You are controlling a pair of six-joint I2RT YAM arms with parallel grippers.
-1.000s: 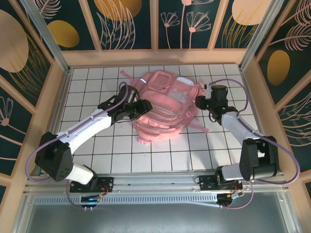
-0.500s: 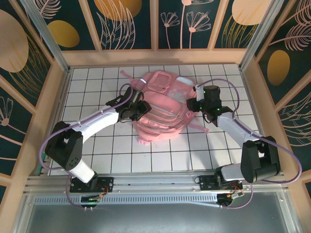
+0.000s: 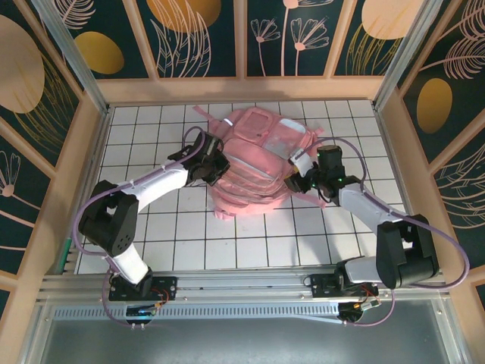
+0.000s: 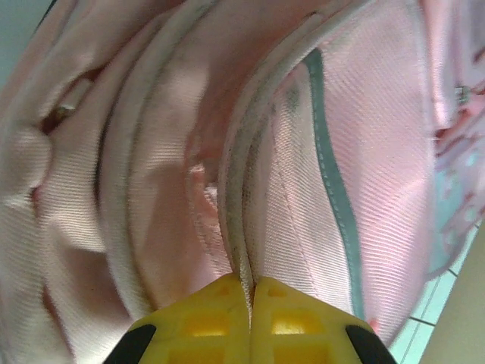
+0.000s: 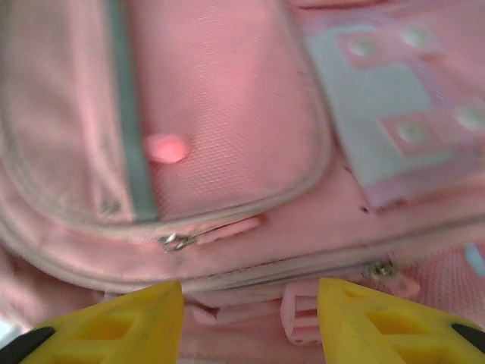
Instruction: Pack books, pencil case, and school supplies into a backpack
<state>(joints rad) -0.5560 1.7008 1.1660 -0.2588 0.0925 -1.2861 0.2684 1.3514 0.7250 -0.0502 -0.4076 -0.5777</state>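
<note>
The glossy pink backpack lies in the middle of the white tiled table. My left gripper presses into its left side. In the left wrist view its yellow fingers are shut on a piped seam of the backpack. My right gripper is at the backpack's right side. In the right wrist view it stands open over a zipper line, with a metal zipper pull just beyond the fingertips. The books, pencil case and school supplies are hidden.
Wooden walls enclose the table on the left, back and right. A pink strap trails from the backpack's right side under my right arm. Bare tiles lie between the backpack and the near metal rail.
My left gripper moved in and shut on the backpack's seam. My right gripper slid down and left along the backpack's right side. The backpack has bunched up and shifted slightly.
</note>
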